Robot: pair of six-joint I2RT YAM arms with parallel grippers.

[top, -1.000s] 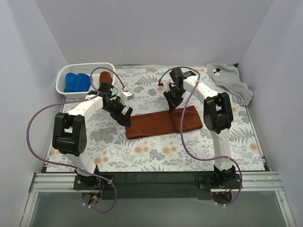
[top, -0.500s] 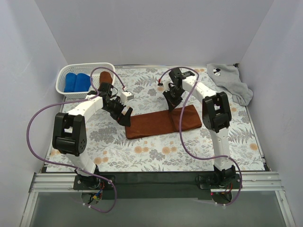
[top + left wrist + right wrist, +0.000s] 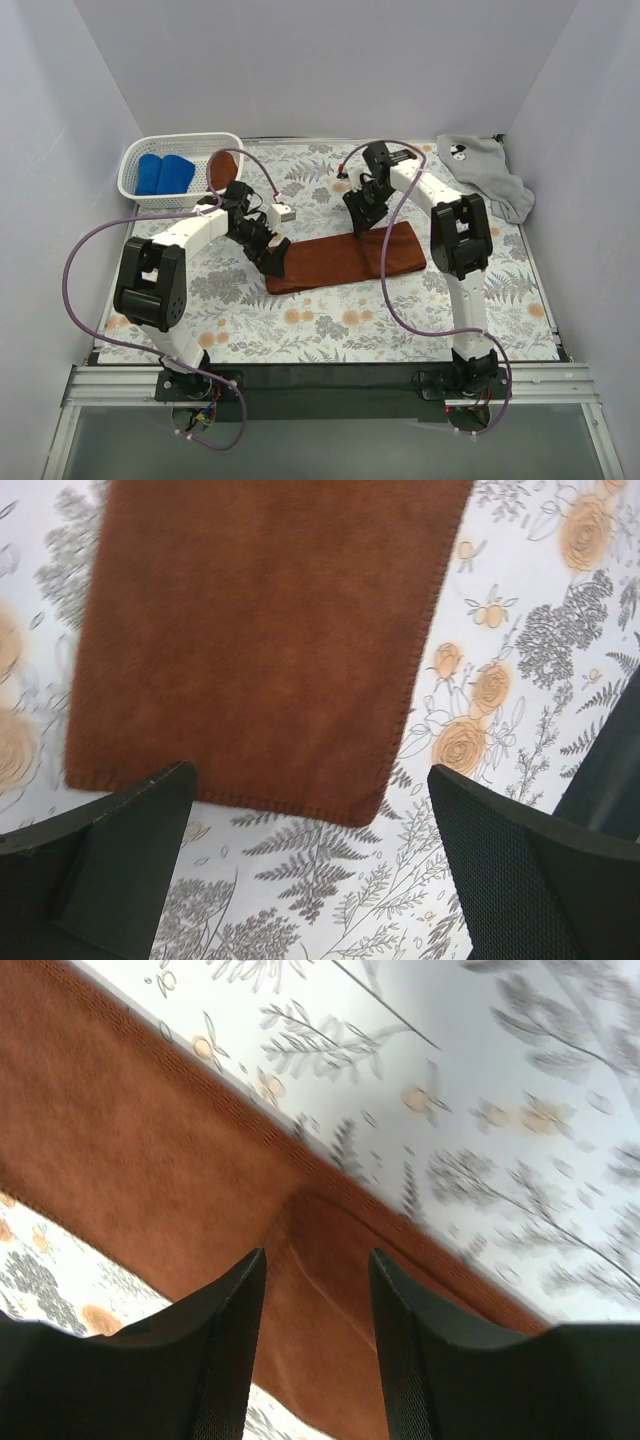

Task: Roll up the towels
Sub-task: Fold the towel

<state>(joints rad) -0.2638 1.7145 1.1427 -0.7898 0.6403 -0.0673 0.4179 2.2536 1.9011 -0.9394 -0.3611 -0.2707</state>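
Rust-brown towel (image 3: 150,1180) just below right hand (image 3: 316,1270)

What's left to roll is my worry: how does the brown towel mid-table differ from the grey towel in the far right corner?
Colour: the brown towel is plain rust; the grey towel is pale with a small black-and-white mark. Pose: the brown towel lies flat as a long strip; the grey towel sits crumpled in a heap. Neither is rolled yet.
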